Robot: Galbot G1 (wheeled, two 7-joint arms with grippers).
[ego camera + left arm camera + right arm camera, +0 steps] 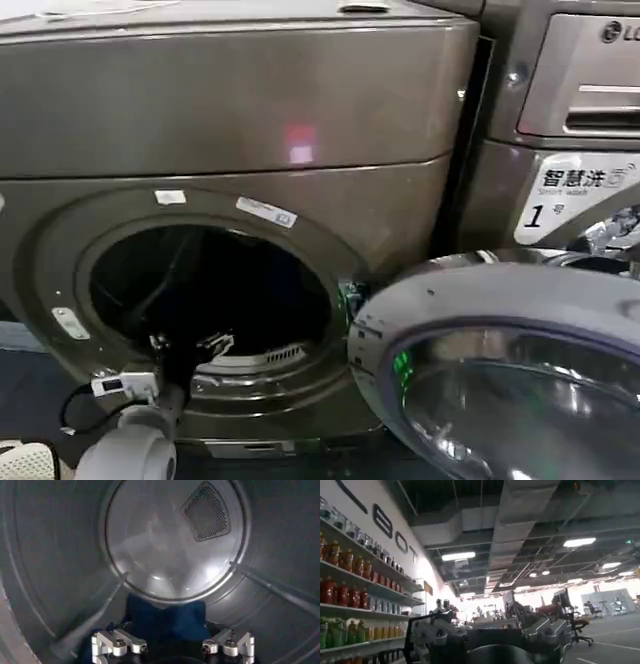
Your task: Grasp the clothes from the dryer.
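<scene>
While your left arm reaches through the round porthole of the bronze-brown dryer [230,120], the left end effector [172,645] sits inside the drum with its fingers spread wide, one on each side of a dark blue cloth [167,620] lying on the drum floor near the round back wall; whether they touch it you cannot tell. The dryer door [500,350] hangs open to the right. On the silver machine [560,110] at the right you can read "LG", a large "1" and Chinese characters above small print. The right end effector [485,635] points out at the room, beside shelves of bottles [350,590]; large wall letters read "BOT". Its finger spacing you cannot tell.
</scene>
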